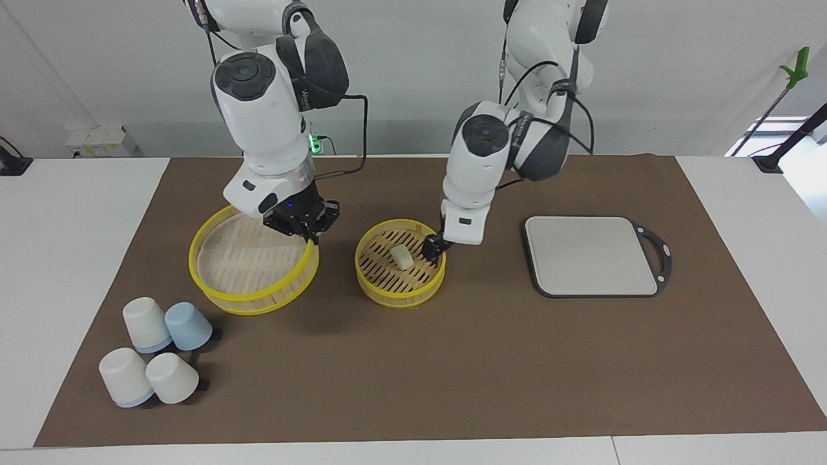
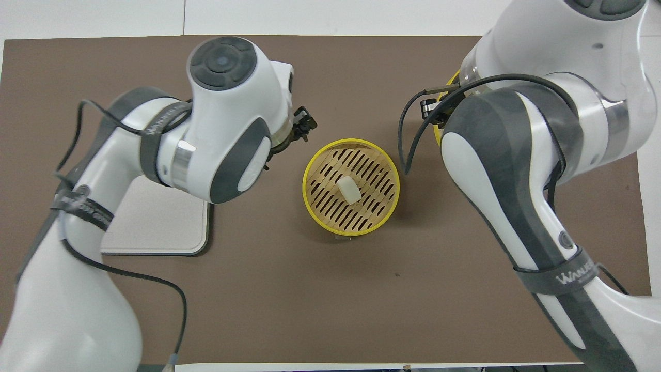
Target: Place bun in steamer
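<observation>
The bun [image 1: 401, 257] lies in the steamer tier [image 1: 400, 289] at mid-table. The second tier [image 1: 253, 300] sits toward the right arm's end, the cutting board [image 1: 591, 255] toward the left arm's end. Four cups [image 1: 157, 352] cluster farther from the robots than the second tier.

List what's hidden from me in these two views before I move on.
Overhead view, the wide steamer tier: the right arm covers all but a yellow sliver, and also hides part of the right pincer at its rim.
Overhead view, the cups: none show; the right arm fills that corner.
Overhead view, the grey board: the left arm hides much of it, handle included.
</observation>
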